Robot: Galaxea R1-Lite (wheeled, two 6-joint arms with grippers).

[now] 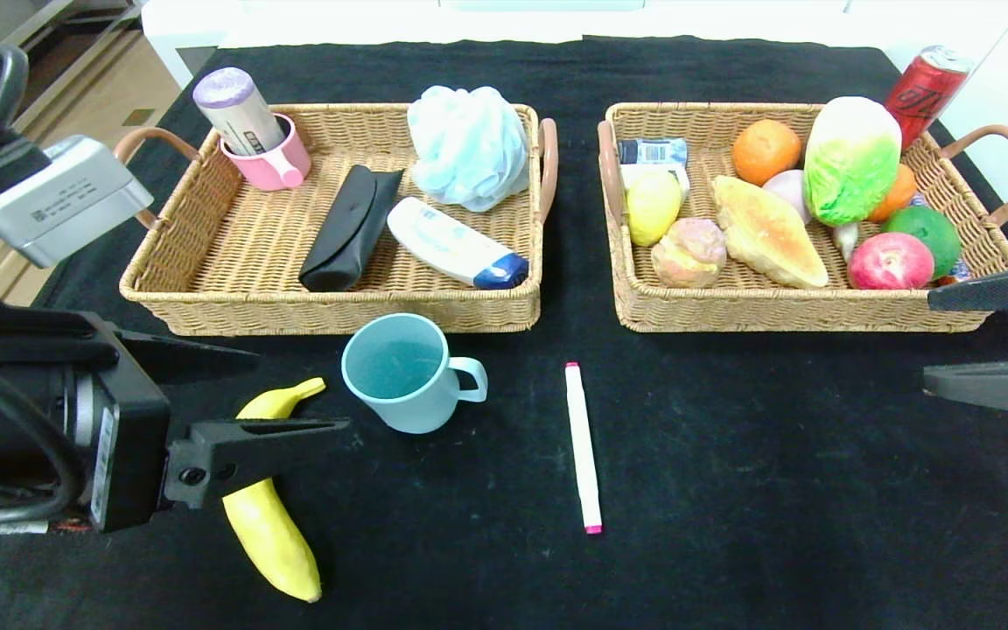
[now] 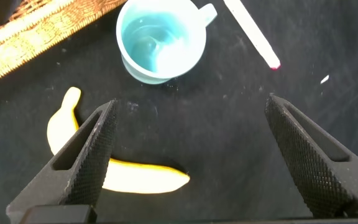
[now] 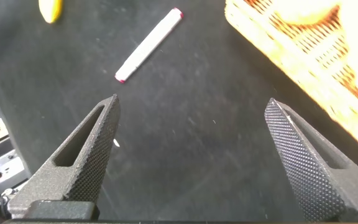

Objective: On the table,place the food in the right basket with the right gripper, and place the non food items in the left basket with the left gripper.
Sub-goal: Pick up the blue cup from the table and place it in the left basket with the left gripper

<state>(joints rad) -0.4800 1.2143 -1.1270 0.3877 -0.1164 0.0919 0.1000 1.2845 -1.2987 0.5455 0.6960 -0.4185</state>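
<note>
On the black table [image 1: 775, 490], a yellow banana [image 1: 272, 516] lies at the front left. A teal mug [image 1: 403, 372] stands upright beside it, and a white marker [image 1: 583, 446] with pink ends lies in the middle. My left gripper [image 1: 298, 389] hovers open over the banana [image 2: 142, 177], with the mug [image 2: 160, 40] just ahead of it. My right gripper [image 1: 927, 339] hangs open and empty at the right edge, in front of the right basket [image 1: 801, 315]. An orange [image 1: 765, 150] and a cabbage [image 1: 850, 162] lie in that basket. The left basket [image 1: 329, 311] stands behind the mug.
The left basket holds a pink mug [image 1: 272, 162] with a can in it, a black case [image 1: 346, 227], a blue bath pouf [image 1: 469, 144] and a white tube [image 1: 456, 245]. The right basket also holds bread [image 1: 766, 232], an apple [image 1: 889, 261], a lemon [image 1: 651, 206] and a red can [image 1: 924, 87].
</note>
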